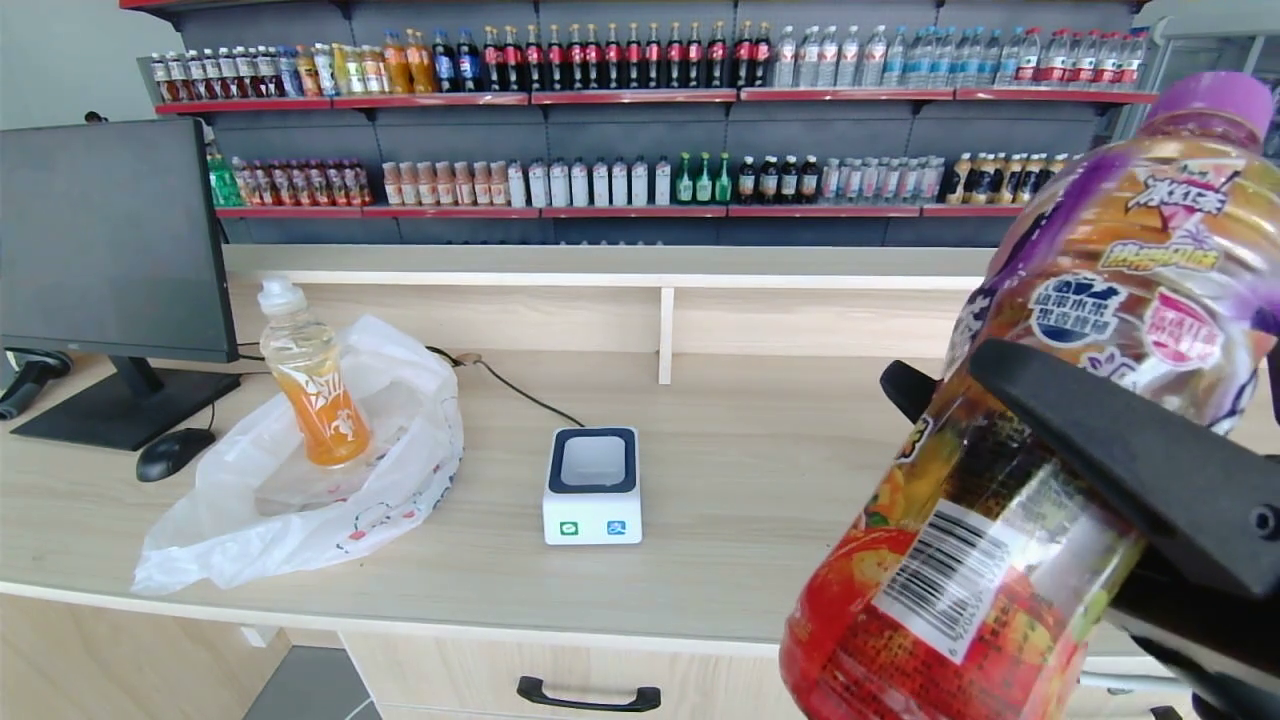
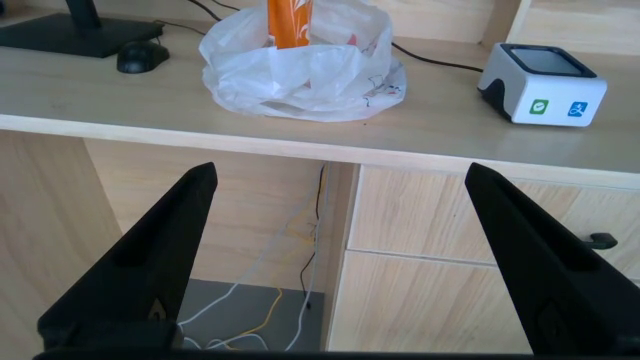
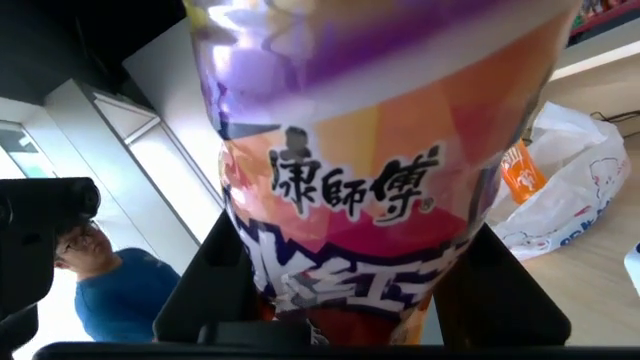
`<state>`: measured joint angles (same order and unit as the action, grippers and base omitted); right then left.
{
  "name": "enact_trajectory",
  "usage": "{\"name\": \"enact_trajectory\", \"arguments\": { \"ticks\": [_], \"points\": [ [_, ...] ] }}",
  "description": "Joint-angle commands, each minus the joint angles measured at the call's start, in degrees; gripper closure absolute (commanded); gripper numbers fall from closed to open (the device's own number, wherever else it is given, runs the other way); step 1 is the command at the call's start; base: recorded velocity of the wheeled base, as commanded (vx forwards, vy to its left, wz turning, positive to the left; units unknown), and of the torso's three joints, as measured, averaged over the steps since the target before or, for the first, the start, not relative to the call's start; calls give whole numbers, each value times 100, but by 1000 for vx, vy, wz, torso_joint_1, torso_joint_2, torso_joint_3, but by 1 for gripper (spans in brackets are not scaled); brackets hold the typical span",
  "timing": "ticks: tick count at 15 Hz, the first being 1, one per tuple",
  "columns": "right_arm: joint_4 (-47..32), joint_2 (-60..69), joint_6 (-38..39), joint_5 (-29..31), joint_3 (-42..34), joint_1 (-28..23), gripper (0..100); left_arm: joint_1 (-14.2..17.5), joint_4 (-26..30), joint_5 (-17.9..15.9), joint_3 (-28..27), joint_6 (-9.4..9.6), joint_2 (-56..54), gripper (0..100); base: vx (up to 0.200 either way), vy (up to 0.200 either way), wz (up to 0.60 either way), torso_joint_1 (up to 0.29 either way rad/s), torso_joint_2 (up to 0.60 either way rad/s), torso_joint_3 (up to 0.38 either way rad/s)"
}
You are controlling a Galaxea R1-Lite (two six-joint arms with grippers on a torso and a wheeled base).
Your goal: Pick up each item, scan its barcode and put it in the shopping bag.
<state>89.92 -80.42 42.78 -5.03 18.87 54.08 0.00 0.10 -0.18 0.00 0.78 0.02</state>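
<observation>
A purple-capped drink bottle (image 1: 1040,430) with an orange and purple label is held up close at the right of the head view, tilted, its barcode facing outward. My right gripper (image 1: 1010,420) is shut on the bottle (image 3: 370,170) at mid-body. The white barcode scanner (image 1: 592,485) sits on the counter, centre; the left wrist view shows the scanner (image 2: 543,84) too. A white shopping bag (image 1: 300,470) lies at the left with an orange bottle (image 1: 310,380) standing upright in it. My left gripper (image 2: 340,270) is open in front of the counter, nothing between its fingers.
A monitor (image 1: 110,250), a black mouse (image 1: 172,452) and a handheld scanner (image 1: 25,380) occupy the counter's left end. A cable (image 1: 520,395) runs behind the scanner. Drink shelves (image 1: 640,120) line the back wall. Drawers (image 2: 470,260) lie under the counter.
</observation>
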Motion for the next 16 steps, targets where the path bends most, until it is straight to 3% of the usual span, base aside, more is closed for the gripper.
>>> {"name": "enact_trajectory", "arguments": {
  "ticks": [1, 8, 11, 12, 16],
  "points": [
    [8, -132, -243, -6, -182, 6, 100, 0, -1, 1, 0, 1, -2, 0, 0, 0, 0, 0, 0, 0],
    [8, -782, -1869, 46, -639, -29, 100, 0, -1, 1, 0, 1, -2, 0, 0, 0, 0, 0, 0, 0],
    [8, -879, -2713, 108, -1114, -442, 100, 0, -1, 1, 0, 1, -2, 0, 0, 0, 0, 0, 0, 0],
    [8, -879, -3030, 108, -1289, -644, 100, 0, -1, 1, 0, 1, -2, 0, 0, 0, 0, 0, 0, 0],
    [8, -870, -3873, 547, -1289, -2332, 100, 0, -1, 1, 0, 10, -2, 0, 0, 0, 0, 0, 0, 0]
  ]
}}
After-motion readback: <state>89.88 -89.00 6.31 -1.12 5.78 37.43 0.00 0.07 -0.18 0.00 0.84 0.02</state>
